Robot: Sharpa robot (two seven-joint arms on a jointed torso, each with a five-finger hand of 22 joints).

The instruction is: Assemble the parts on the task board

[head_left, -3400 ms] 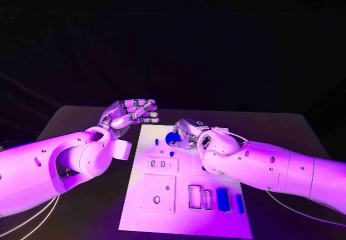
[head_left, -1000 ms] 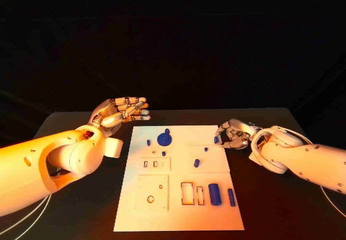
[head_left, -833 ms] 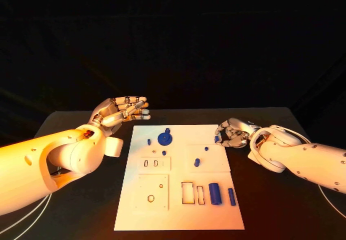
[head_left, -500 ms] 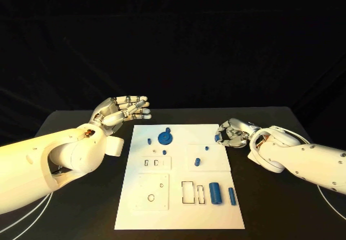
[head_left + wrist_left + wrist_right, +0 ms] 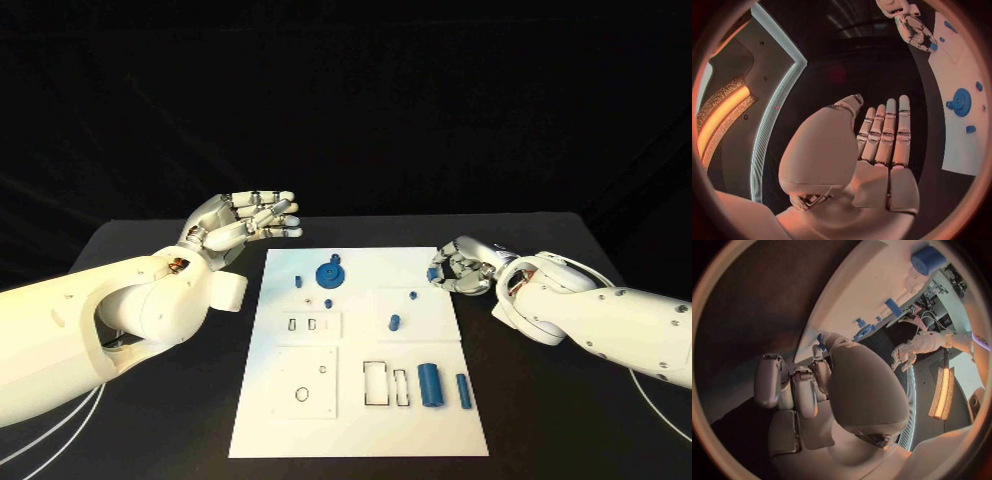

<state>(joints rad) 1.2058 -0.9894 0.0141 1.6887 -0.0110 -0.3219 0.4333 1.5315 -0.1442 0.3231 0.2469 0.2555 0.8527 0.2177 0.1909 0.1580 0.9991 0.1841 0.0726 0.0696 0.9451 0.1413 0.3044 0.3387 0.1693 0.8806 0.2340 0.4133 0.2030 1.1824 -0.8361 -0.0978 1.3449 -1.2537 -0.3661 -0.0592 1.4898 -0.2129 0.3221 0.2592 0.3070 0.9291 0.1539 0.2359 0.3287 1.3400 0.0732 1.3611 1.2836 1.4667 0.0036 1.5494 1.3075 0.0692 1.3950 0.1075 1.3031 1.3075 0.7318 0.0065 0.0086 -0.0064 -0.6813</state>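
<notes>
Since lifting off the blue wheel (image 5: 329,273), my right hand (image 5: 462,268) has retreated to the task board (image 5: 361,420)'s right edge, fingers curled around what looks like a small blue part (image 5: 434,274); left hand (image 5: 245,220) hovers empty, fingers apart, nearer the wheel

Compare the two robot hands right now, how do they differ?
The left hand is raised left of the task board, fingers extended and holding nothing. The right hand sits at the board's right edge, fingers curled in, seemingly around a small blue part. Both stay off the board.
</notes>
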